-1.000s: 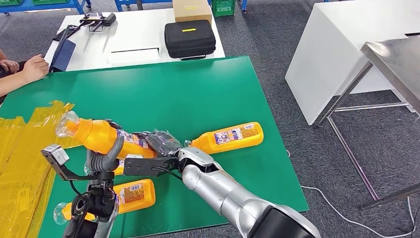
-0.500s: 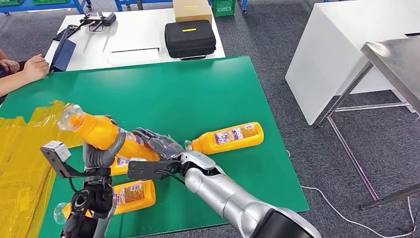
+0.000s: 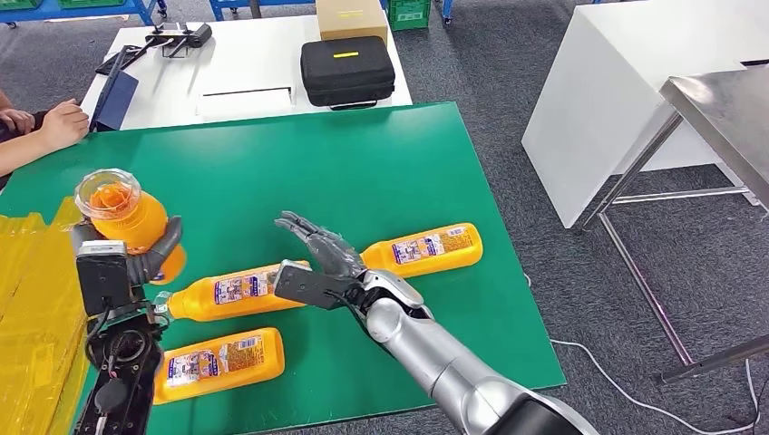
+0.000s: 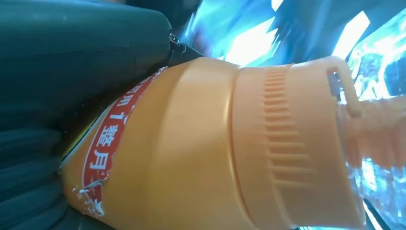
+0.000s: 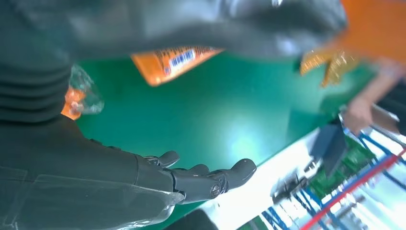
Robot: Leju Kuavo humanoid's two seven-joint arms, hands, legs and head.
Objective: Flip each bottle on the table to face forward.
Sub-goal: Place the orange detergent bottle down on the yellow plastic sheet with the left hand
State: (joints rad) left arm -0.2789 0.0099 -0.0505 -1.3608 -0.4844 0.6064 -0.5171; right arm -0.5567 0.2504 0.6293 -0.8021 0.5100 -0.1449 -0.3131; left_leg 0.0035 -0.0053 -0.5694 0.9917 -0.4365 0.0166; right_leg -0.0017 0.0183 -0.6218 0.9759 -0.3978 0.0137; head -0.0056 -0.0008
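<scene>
Gripping: left hand (image 3: 136, 258) at the left edge of the head view has its fingers wrapped round a raised orange bottle (image 3: 127, 222), clear cap end pointing up toward the camera.
Close view: in the left wrist view the held bottle's (image 4: 201, 158) ribbed orange collar and smooth shoulder show, with a red label band torn at one corner.
Right fingers: right hand (image 3: 319, 258) at centre frame holds nothing — fingers (image 3: 304, 228) straight and apart, hovering over the green table (image 3: 345, 172).
Bottles lying: three rest on their sides in the lower half of the frame — middle bottle (image 3: 231, 292) just beside the right hand, right bottle (image 3: 422, 250) beyond it, near bottle (image 3: 218, 362) at the lower left.
Labels: all three lying bottles show printed labels upward.
Progress: by my reading, one bottle is mid-turn in the air and not yet set down; whether the lying three already count as facing forward I cannot tell.
Materials: bottles are glossy, flattened orange plastic with clear caps; the table top is matte green; crinkled yellow film (image 3: 32, 299) lies at the far left.
Surroundings: a person's hand (image 3: 54, 122) rests at the upper left by the table's edge.
</scene>
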